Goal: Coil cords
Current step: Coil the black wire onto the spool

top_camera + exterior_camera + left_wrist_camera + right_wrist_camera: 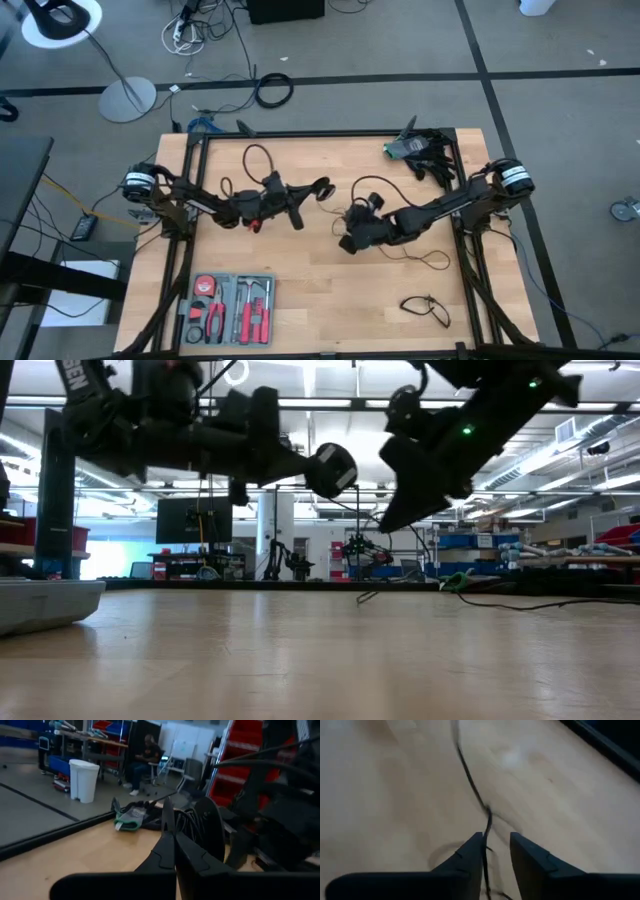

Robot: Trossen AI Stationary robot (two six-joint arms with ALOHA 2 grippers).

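Black cord runs across the pale wood table straight ahead of the right claw and passes down between its two fingers, lying against the inner edge of one of them. That claw's jaws stand a narrow gap apart, not clamped on the cord; the cord hangs loose in the gap. In the high view the right claw sits near the table's middle, with thin cord looping just behind it and more cord trailing on the wood toward the table's near right part.

Facing it, well apart, the left claw has its jaws pressed together, as its wrist view shows. A round black disc hangs just beside its tip, lifted off the table in the low view; whether the fingers actually pinch its cord I cannot tell. A loop of the arm's own cable arches above the table behind the left claw.

A short cord lies in a small loop near the table's right front, far from both claws. A tool tray rests by the left front edge.
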